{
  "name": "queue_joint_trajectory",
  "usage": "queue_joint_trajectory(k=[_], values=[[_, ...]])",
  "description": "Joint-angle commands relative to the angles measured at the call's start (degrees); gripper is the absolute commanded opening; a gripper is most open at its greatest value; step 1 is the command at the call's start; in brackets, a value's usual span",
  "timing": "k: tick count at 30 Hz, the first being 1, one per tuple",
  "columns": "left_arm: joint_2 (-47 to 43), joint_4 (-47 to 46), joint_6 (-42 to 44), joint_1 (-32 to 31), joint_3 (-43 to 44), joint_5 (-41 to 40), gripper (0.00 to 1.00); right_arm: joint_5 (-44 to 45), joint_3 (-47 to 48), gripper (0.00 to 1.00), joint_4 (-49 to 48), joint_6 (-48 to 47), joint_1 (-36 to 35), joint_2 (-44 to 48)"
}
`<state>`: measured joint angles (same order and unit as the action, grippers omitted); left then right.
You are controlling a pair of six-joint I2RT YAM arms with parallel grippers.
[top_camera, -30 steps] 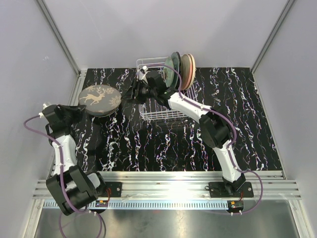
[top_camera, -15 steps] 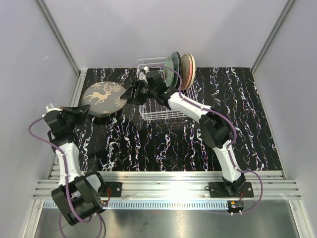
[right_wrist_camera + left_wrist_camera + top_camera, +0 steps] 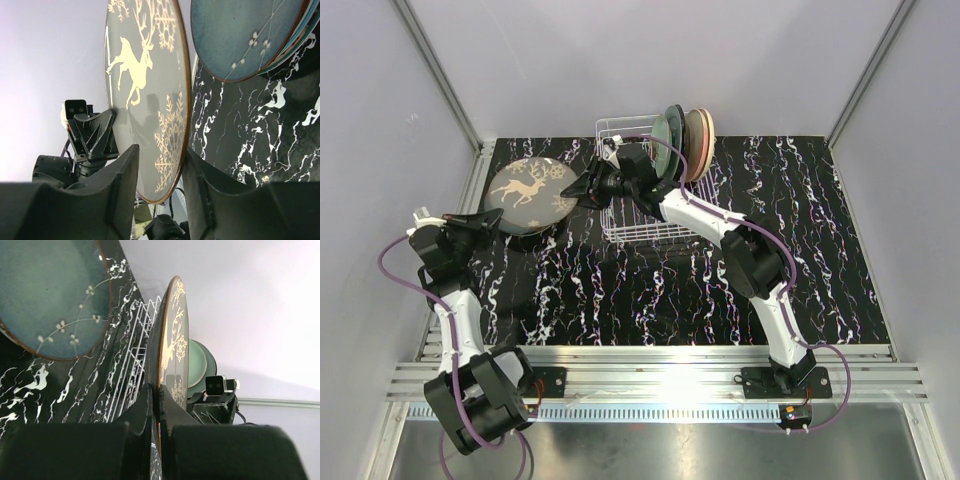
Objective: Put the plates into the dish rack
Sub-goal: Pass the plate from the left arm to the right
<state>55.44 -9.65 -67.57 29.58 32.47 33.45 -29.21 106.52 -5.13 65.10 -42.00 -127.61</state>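
Top view: the deer plate is up off the black marbled worktop, left of the dish rack and not in it. The left fingers are on its near-left edge, the right fingers on the edge closest to the rack. A few racked plates stand on edge at the rack's far right end.

Left wrist: you see the deer plate edge-on, and the left fingers are pinched tight on its rim. A teal floral plate fills the upper left, with the white rack wires behind the held plate.

Right wrist: the deer plate shows its face, and its bottom rim sits between the right fingers, one on each side. They're partway apart, and honestly I can't tell if they're actually squeezing it or just straddling it. A stack of teal plates lies on the worktop at the upper right.
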Motion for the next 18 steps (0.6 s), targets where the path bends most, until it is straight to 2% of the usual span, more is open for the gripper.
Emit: queue_joint_trajectory(k=[1,4,9,16,17,18], values=[[-1.2,-11.1,-2.4,-1.4,1.0,6.5,0.0,-2.9,0.1,0.45,-5.2,2.5,-0.7,-0.3],[-1.1,-12.2,0.3,-2.8,1.4,7.6,0.0,-2.5,0.1,0.36,-5.2,2.7,-0.7,0.0],[-2.4,-4.2,8.0,-4.8,3.5,4.5,0.0,-0.5,-0.7,0.18,-5.2,3.0,-0.2,1.6],[0.5,-2.7,11.3,-5.5,3.0,5.8,0.0,1.5,-3.5,0.0,-5.3,2.1,2.0,5.3],[0.9,-2.4,11.8,-5.7,3.1,6.0,0.03,2.0,-3.7,0.0,-5.2,1.8,2.3,5.7],[1.2,-2.0,13.2,-5.8,3.2,6.1,0.11,2.1,-4.0,0.0,-5.2,1.7,2.5,6.1]])
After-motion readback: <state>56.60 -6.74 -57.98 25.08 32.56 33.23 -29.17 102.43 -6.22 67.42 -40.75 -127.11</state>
